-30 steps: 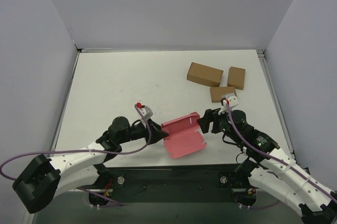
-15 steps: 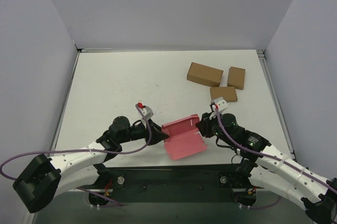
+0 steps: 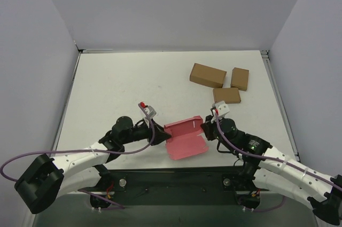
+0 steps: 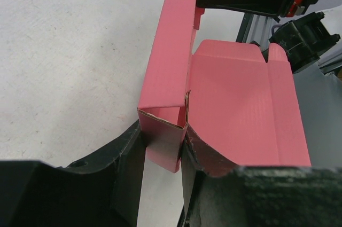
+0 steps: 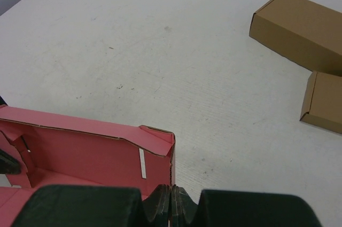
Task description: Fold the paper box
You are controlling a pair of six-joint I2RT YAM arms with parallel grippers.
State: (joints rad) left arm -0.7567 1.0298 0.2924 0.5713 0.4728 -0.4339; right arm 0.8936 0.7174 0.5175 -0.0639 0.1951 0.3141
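On the white table (image 3: pixel 133 83) the right gripper (image 3: pixel 203 127) has just pinched shut on the end wall of the paper box (image 3: pixel 186 142) at its tips, opposite the left gripper (image 3: pixel 166 137) clamping the other end, likely readying a fold.

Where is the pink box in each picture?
Top view: the paper box lies low in the middle.
Left wrist: it fills the middle and right.
Right wrist: it sits at the bottom left.
Shared landmark: the right gripper, pinching the box's corner, shows in all three.
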